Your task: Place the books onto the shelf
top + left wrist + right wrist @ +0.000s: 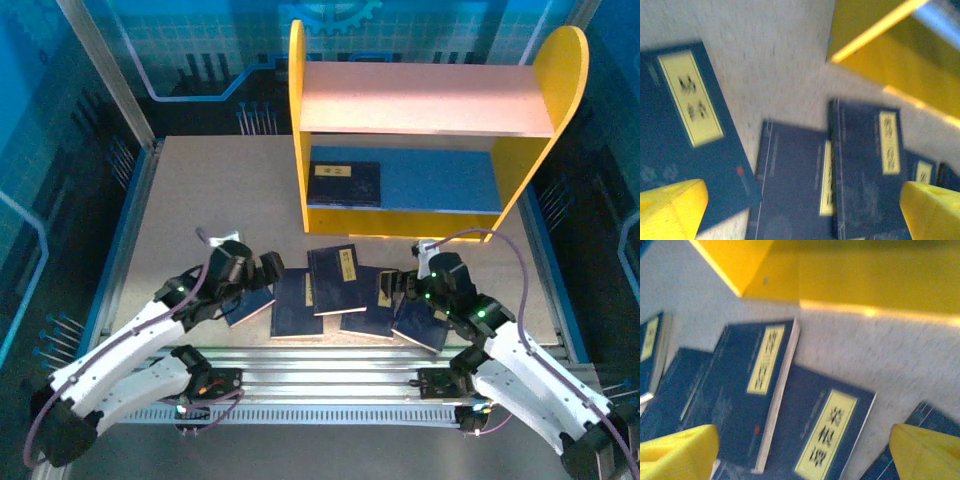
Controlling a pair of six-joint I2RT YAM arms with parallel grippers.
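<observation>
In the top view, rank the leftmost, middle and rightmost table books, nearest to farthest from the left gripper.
1. Leftmost book, just beside the left gripper.
2. Middle book, overlapping its neighbours.
3. Rightmost book, at the far right end.

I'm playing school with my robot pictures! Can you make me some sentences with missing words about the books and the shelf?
1. On the shelf, one book lies on the lower board, whose colour is ___.
2. The shelf's side panels are ___.
3. The other books lie in front of the shelf on the ___.
4. The left gripper and right gripper are both ___, holding nothing.

Missing words: blue, yellow, table, open.
</observation>
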